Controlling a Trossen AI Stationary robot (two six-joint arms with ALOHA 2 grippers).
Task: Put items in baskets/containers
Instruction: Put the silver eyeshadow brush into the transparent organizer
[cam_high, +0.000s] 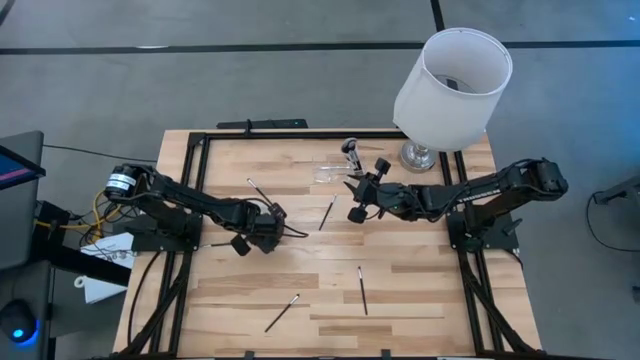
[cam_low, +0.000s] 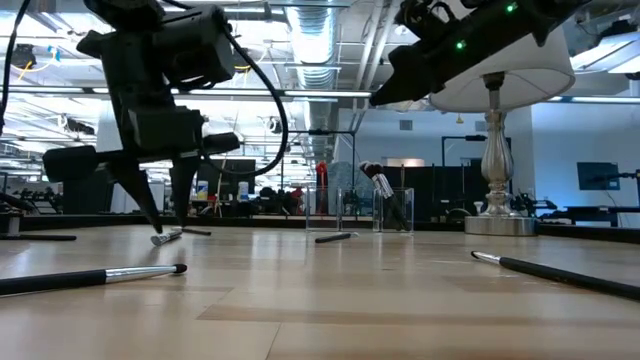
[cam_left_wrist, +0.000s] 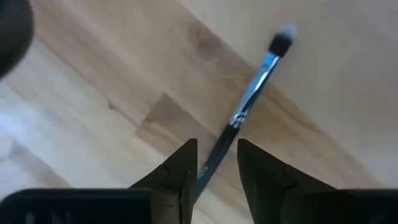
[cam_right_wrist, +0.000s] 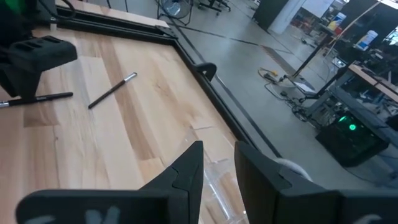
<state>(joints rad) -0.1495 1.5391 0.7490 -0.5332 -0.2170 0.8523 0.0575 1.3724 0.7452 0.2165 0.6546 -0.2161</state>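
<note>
High view shows a pale butcher-block tabletop (cam_high: 420, 300) of glued wood strips, framed by black rails and standing on a grey floor (cam_high: 120, 90) crossed by dark lines. A white lampshade (cam_high: 452, 88) on a silver base stands at the far right corner, and a monitor edge shows at the far left. Slim makeup brushes lie scattered: one (cam_high: 362, 290) near the front centre, another (cam_high: 283, 312) to its left, one (cam_high: 327, 211) mid-table, and one (cam_high: 262, 192) just beside the left arm. The clear organizer (cam_high: 336, 170) sits at the far middle with a brush head (cam_high: 350, 148) leaning out of it.

The left pincer (cam_high: 268, 232) is low over the tabletop, its fingers (cam_left_wrist: 180, 171) narrowly apart on either side of a black brush handle with a silver ferrule (cam_left_wrist: 252, 99); whether they actually press it I cannot tell. The right pincer (cam_high: 357, 197) hangs above the tabletop just beside the organizer, fingers (cam_right_wrist: 186, 168) a narrow gap apart with nothing between them.

Low view looks across the wood into a large workshop with exposed ceiling ducts (cam_low: 315, 50), strip lights and dark benches beyond.
</note>
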